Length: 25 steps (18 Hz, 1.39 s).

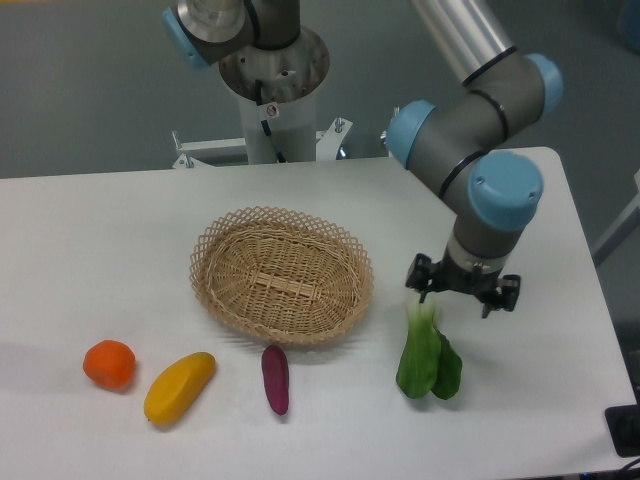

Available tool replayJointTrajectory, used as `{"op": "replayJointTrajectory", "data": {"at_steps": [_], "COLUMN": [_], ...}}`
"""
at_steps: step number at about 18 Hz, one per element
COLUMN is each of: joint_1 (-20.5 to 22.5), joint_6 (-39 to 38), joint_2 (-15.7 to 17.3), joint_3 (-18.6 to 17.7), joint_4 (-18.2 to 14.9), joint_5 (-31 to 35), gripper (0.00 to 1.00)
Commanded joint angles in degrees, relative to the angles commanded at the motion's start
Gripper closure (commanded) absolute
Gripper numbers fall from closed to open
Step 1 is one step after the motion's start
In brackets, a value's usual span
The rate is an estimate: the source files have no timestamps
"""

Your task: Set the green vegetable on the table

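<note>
— Green vegetable (427, 356): lay flat on the table (120, 250), toward the right part of the front edge, just right of the wicker basket (281, 273) and apart from it. Pale stem end pointed up toward the gripper (463, 291), dark leaves fanned toward the front edge.

— And the gripper?

— Hung above the stem end, fingers (416, 276) spread wide to either side, pinching nothing. Looked clear of the vegetable, though the stem tip sat very close under the left finger as seen by the camera; could not tell for sure whether touching.

— Arm?

— Grey links with blue joint caps (505, 190), reaching down from the far right corner over the right side of the table. Base column (272, 90) stood behind the far edge, near the middle.

— Basket contents?

— Showed only bare weave inside. Sat roughly in the middle of the table.

— Along the front edge?

— Dark purple vegetable (275, 378) just in front of the basket's near rim, lying lengthwise toward the front edge. Yellow fruit (179, 386) farther left, tilted. Orange fruit (109, 364) beside that, nearest the front left corner. All three apart from one another and well apart from the green vegetable.

— Anything else?

— Dark object (625, 430) cut off at the lower right, beyond the table's front right corner; too little shown to name.
</note>
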Motion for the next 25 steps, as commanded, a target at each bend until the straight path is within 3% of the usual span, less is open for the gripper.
{"op": "replayJointTrajectory", "data": {"at_steps": [5,12,25], "joint_1": [4.0,8.0,9.1], "joint_6": [13.5,23.8,25.7], "joint_2": [0.4,0.4,0.3], "joint_3": [0.9,1.6,1.8], "joint_4": [-0.4,-0.4,-0.4], "joint_5": [-0.1,0.0,-0.1], "gripper": [0.0,0.0,0.0]}}
